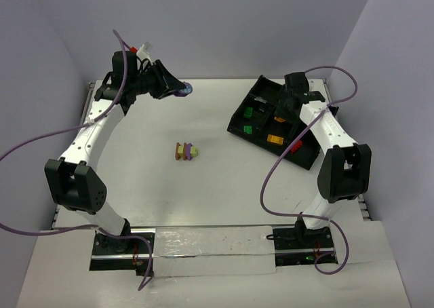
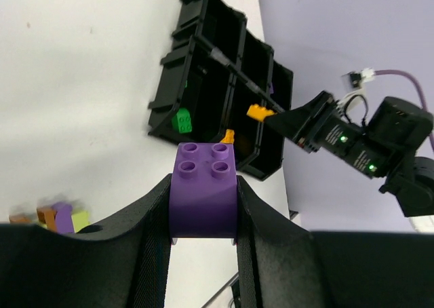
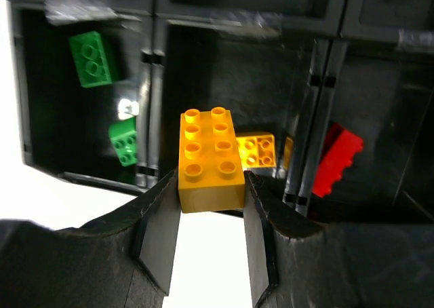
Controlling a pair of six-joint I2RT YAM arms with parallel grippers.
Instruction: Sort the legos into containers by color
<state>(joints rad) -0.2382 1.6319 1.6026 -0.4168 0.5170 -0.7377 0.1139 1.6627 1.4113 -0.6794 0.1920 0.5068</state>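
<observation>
My left gripper (image 2: 203, 209) is shut on a purple lego (image 2: 205, 196), held up at the table's far left (image 1: 186, 89), away from the tray. My right gripper (image 3: 210, 199) is shut on an orange lego (image 3: 209, 160) above the middle compartment of the black tray (image 3: 152, 84), where another orange lego (image 3: 256, 150) lies. Two green legos (image 3: 93, 58) (image 3: 124, 142) lie in the left compartment and a red one (image 3: 339, 160) in the right one. A multi-coloured cluster of legos (image 1: 185, 151) sits on the table's middle.
The black divided tray (image 1: 234, 126) lies angled at the far right of the white table. Purple walls close the table in at back and sides. Purple cables loop off both arms.
</observation>
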